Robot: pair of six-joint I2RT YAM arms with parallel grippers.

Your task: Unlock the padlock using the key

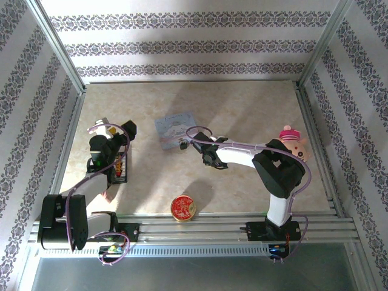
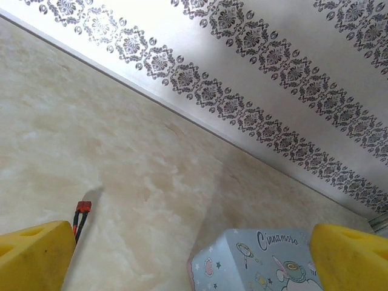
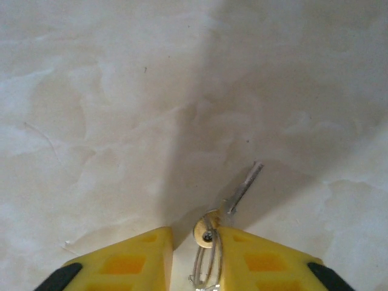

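At the left of the table (image 1: pixel 242 109), left gripper (image 1: pixel 123 130) with jaws spread wide, pastel-blue box (image 1: pixel 174 131) mid-table, right gripper (image 3: pixel 195 242) just right of it, fingers close on either side of the key (image 3: pixel 242 188) and its ring, actual pinch impossible to tell, pink plush toy (image 1: pixel 294 142) far right.

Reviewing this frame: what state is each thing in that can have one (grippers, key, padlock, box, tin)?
left gripper: wide open, empty.
right gripper: jaws narrowly apart around the key; grip unclear.
key: between those jaws, blade pointing away, not in the padlock.
blue box: closed, lying flat.
padlock: at the blue box's near edge; shackle too small to tell.
round tin: lid on.
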